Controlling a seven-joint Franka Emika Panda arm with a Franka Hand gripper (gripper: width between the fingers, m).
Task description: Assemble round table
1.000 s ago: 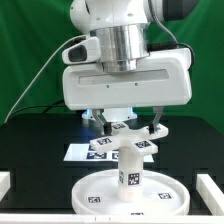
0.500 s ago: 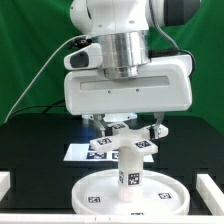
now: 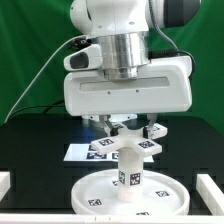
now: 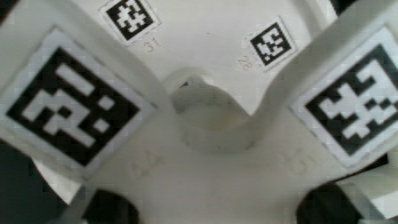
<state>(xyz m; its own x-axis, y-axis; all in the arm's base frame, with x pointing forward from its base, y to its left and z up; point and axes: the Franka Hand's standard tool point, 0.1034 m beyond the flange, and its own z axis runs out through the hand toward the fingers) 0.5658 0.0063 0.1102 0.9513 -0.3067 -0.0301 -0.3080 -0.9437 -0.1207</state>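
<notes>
The large rimmed round disc [image 3: 100, 196] lies flat at the front of the black table. The thick cylindrical leg [image 3: 130, 176] stands upright at its centre. The cross-shaped foot piece [image 3: 128, 148] sits on top of the leg. My gripper [image 3: 129, 134] reaches down from above and is shut on the foot piece, one finger on each side. In the wrist view the foot piece [image 4: 210, 110] fills the frame with its tagged arms. My dark fingertips [image 4: 111, 205] show at the picture's edge beside its body.
The marker board [image 3: 78, 152] lies flat behind the disc, partly hidden by the foot piece. White raised blocks stand at the table's front corners [image 3: 6, 184] [image 3: 212, 186]. A green curtain hangs behind the arm.
The gripper has come down a little and closed on the foot piece. Disc and leg have turned a little.
</notes>
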